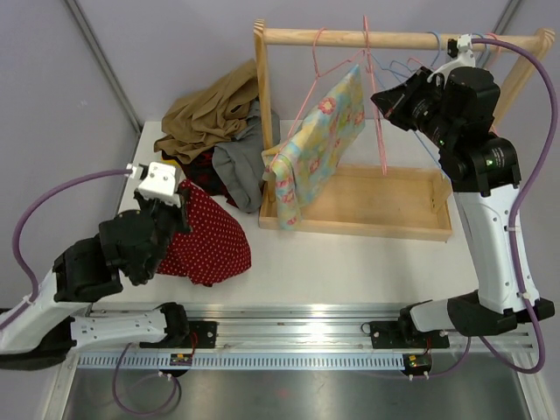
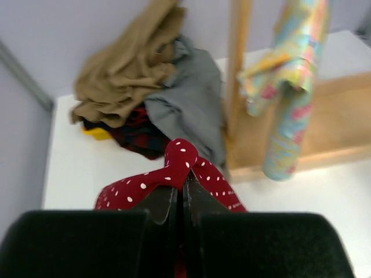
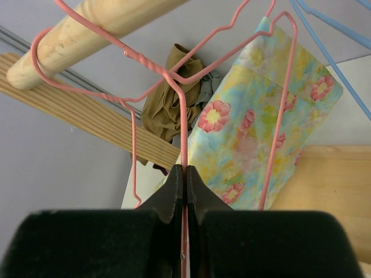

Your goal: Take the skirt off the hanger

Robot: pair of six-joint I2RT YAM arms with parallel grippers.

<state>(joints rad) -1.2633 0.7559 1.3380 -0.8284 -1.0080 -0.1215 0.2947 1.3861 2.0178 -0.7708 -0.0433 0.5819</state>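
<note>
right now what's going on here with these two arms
The left end effector is shut on a red polka-dot skirt, which hangs from it above the table, off any hanger. The right end effector is pinching a pink wire hanger hooked over the wooden rail, beside a floral garment that hangs from the rail.

Rack [image 1: 394, 38]: one. Floral skirt [image 1: 319, 144]: one. Red dotted garment [image 1: 210, 241]: one. Clothes heap [image 1: 210, 114]: one. Pink hangers [image 3: 184, 116]: three. Blue hangers [image 1: 435, 39]: unclear.

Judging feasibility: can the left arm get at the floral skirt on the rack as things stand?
Probably not yet: the left gripper is shut on the red dotted garment; otherwise the way to the floral skirt looks open.
</note>
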